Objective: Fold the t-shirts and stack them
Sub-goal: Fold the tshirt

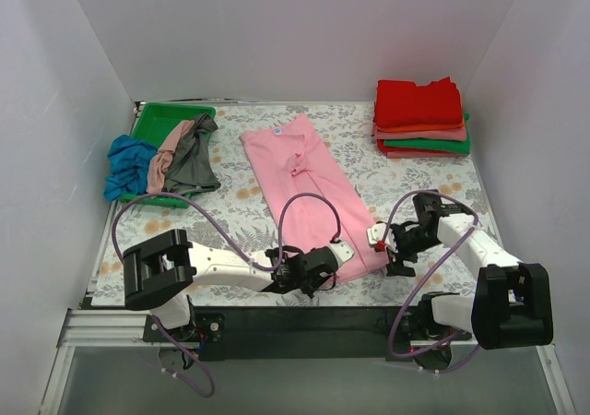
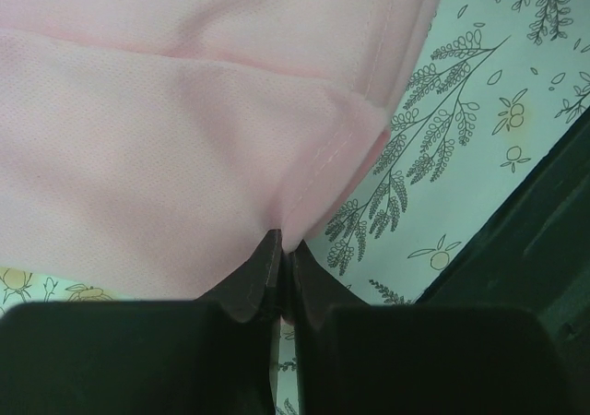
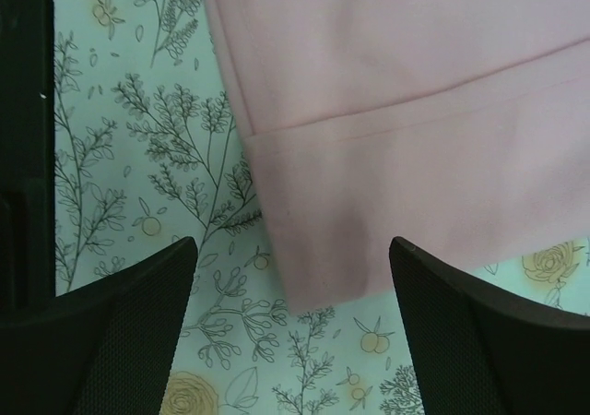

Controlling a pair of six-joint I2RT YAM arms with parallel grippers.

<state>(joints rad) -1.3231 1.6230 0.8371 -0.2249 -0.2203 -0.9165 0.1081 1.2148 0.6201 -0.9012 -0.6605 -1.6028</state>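
Pink t-shirt [image 1: 304, 180] is lying lengthwise on the floral table [image 1: 230, 129], 2 grippers at its near hem.
Unfolded shirts [image 1: 189, 157] are spilling from the green tray [image 1: 161, 118] far left; the left gripper [image 2: 281, 249] is pinching the hem's left corner, fingers pressed together on cloth; the right gripper [image 3: 293, 244] is hanging spread wide over the right corner; folded shirts [image 1: 421, 120] are sitting stacked far right.

This looks like a robot lab cell: plain white panels [image 1: 83, 55] box in a floral table [image 1: 369, 148], while a left arm [image 1: 230, 269] and right arm [image 1: 466, 240] sit bolted to a metal rail [image 1: 101, 326], purple cables [image 1: 304, 198] trailing.
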